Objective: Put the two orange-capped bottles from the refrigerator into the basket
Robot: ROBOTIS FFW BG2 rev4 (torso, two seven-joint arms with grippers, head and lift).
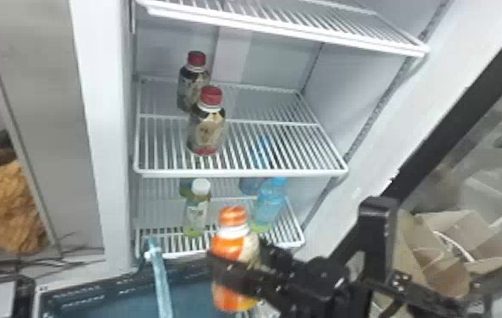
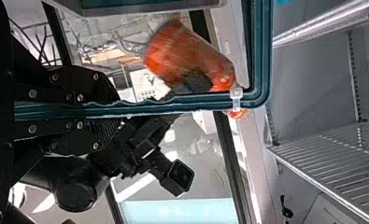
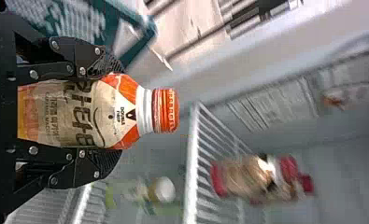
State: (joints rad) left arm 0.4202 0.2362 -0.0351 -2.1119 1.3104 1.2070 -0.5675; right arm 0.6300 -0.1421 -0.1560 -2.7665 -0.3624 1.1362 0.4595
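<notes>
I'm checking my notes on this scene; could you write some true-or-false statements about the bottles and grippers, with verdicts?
1. The right gripper holds an orange-capped bottle. True.
2. That bottle is upside down. False: its cap points up.
3. The left gripper holds a bottle. False: it grips the basket's rim.
4. Two red-capped bottles stand on one shelf. True.
5. The white-capped bottle is beside them. False: the white-capped bottle is on the shelf below.
</notes>
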